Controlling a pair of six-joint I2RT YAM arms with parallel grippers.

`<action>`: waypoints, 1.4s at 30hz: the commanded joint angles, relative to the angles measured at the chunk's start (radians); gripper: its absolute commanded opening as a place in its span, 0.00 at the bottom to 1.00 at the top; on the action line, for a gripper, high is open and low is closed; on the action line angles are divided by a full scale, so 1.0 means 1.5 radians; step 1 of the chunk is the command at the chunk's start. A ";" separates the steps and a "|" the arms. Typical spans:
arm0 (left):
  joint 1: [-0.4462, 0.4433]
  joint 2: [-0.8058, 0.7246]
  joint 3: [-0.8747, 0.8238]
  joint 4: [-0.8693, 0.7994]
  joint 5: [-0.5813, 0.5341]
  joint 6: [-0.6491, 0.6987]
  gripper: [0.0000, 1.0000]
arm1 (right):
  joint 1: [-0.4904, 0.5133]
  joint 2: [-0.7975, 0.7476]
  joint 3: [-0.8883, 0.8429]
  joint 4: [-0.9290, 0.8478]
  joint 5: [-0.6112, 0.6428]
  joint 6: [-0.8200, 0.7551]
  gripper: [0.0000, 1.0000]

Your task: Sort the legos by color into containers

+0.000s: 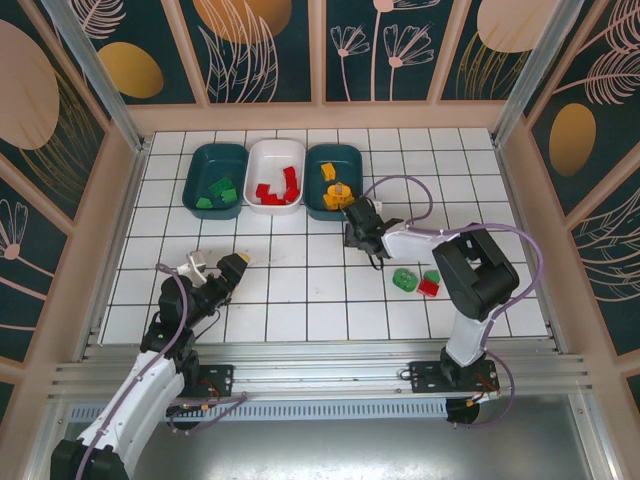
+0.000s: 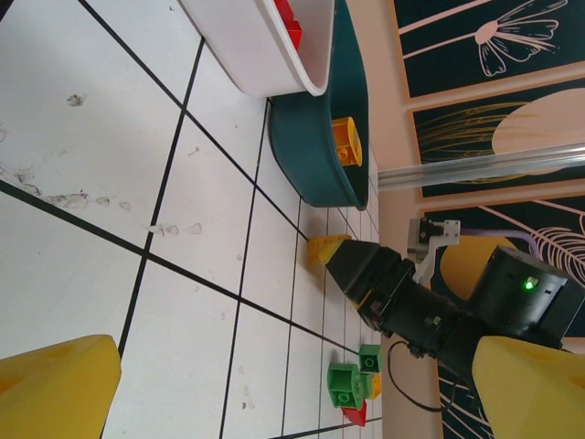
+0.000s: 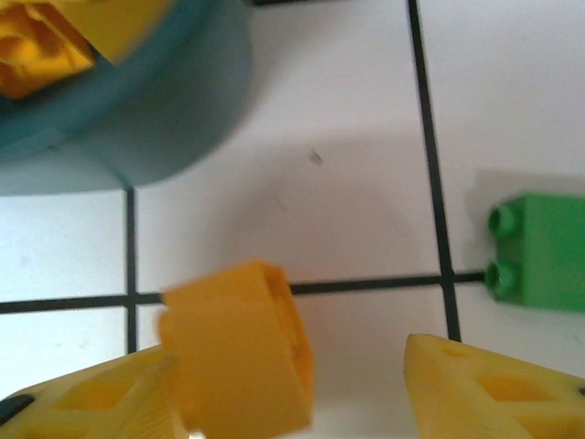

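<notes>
Right gripper (image 1: 355, 215): spread, nothing pinched, just beside dark teal plastic tub (image 3: 174, 119) with yellow-orange bricks (image 3: 37, 46).
Small yellow-orange plastic brick (image 3: 239, 352): blurred, against one finger, clear gap to the other, above white tiled table (image 3: 302, 201); resting or not, cannot tell. Green studded plastic brick (image 3: 539, 247): flat on tile nearby. Left gripper (image 1: 215, 266): fully spread over bare tile, well apart from tubs. Green bricks (image 1: 218, 192) in second dark teal tub (image 1: 200, 158), red bricks (image 1: 275, 188) in white plastic tub (image 1: 262, 152).
</notes>
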 commanded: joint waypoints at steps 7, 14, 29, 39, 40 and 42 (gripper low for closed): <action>0.000 -0.007 -0.007 0.001 -0.004 0.010 0.99 | 0.001 0.056 0.054 0.029 -0.034 -0.062 0.36; 0.000 -0.001 -0.007 0.004 -0.008 0.014 0.99 | 0.028 -0.067 0.014 0.031 0.019 -0.045 0.17; -0.173 0.326 0.104 0.231 -0.016 0.048 0.99 | -0.079 0.096 0.301 0.011 -0.117 -0.097 0.18; -0.242 0.424 0.168 0.217 -0.035 0.077 0.98 | -0.090 0.222 0.461 -0.072 -0.146 -0.096 0.39; -0.241 0.418 0.170 0.205 -0.038 0.082 0.99 | -0.090 0.215 0.459 -0.073 -0.145 -0.097 0.42; -0.242 0.403 0.171 0.190 -0.046 0.085 0.99 | -0.089 0.191 0.444 -0.069 -0.142 -0.098 0.48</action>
